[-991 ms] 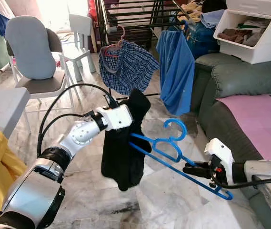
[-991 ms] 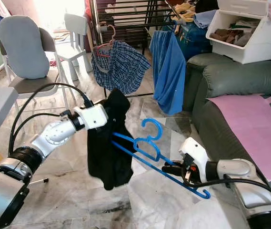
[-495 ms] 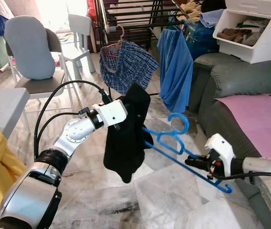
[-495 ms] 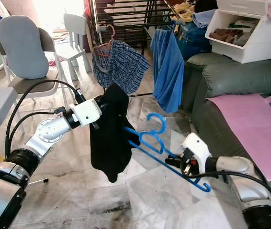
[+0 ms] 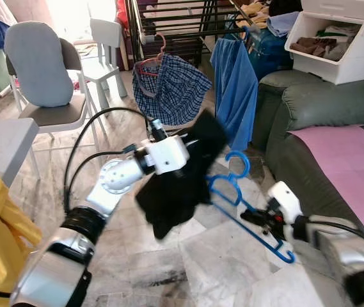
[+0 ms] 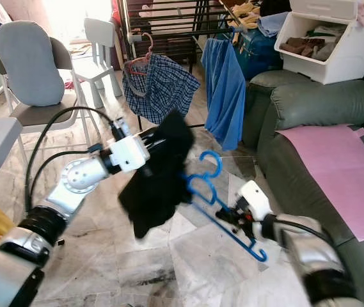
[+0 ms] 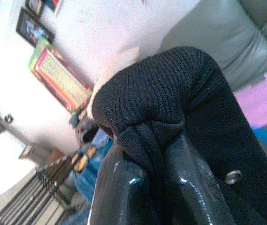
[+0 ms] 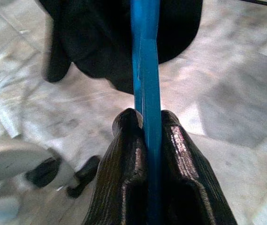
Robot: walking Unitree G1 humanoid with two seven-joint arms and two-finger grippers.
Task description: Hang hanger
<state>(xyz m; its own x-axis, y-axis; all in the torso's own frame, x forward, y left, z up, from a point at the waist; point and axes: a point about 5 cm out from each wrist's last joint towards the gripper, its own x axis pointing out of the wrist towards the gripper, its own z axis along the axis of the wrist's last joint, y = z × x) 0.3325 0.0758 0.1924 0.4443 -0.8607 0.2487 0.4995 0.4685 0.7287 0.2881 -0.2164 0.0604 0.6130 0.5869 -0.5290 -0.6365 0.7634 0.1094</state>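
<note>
Garment (image 5: 180,173) position has changed over the last second: we saw it hanging straight down from the left tool (image 5: 180,151), and it now swings out toward the hanger (image 5: 249,208), bunched and blurred with motion. The left arm has also risen and moved closer to the right side. We read this as threading the black cloth onto the hanger's near arm; the hang step itself is not yet begun.

Left tool: fingers (image 7: 124,187) closed on a fold of the black knit, seen plainly in the left wrist view.

Right tool (image 5: 263,219): clamped on the blue hanger's upper shoulder, the shoulder pinched between both fingers (image 8: 124,187) in the right wrist view.

Hanger location: held in the air above the tiled floor (image 5: 169,268), between the two arms, just in front of the sofa (image 5: 322,109). Its far end sits against or under the cloth; we cannot tell whether it has entered an opening.

Orientation: long axis runs diagonally, from the cloth down toward the right tool. Hook (image 5: 238,161) points up and away from us, toward the rack (image 5: 169,25), which stands well apart behind.
</note>
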